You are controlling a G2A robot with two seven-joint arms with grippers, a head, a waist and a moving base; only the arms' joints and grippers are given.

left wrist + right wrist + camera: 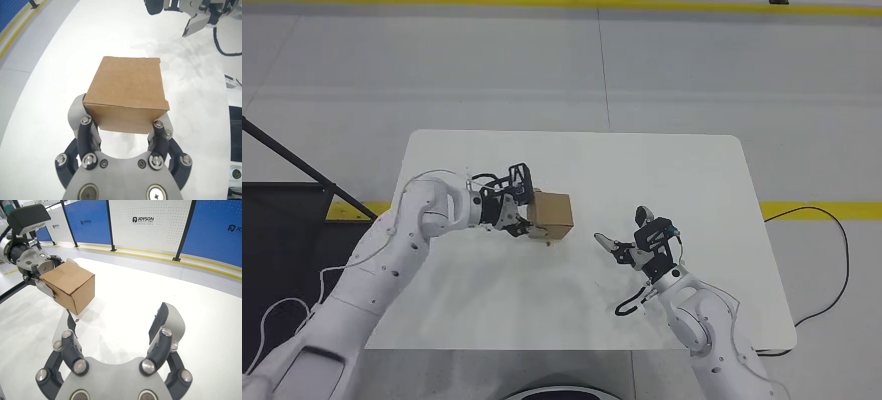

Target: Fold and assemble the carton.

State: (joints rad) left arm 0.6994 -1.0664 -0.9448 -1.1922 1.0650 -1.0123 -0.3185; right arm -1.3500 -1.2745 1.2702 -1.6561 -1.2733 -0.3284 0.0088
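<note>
A small brown carton [552, 215] in closed box shape is held above the middle of the white table [692, 170]. My left gripper [528, 213] is shut on the carton [126, 91], one finger on each side of its near end; the fingers [76, 111] press its side walls. The carton [70, 286] looks tilted, with one lower corner well above the table. My right gripper [627, 232] hangs open a little to the right of the carton, nothing between its fingertips [164, 313]. The right gripper [196, 19] also appears beyond the carton in the left wrist view.
A tiny brown scrap [77, 320] lies on the table below the carton. A black cable [832, 250] runs off the table's right edge. Blue and white panels on black posts [111, 228] stand behind the table. Bare tabletop lies below the carton.
</note>
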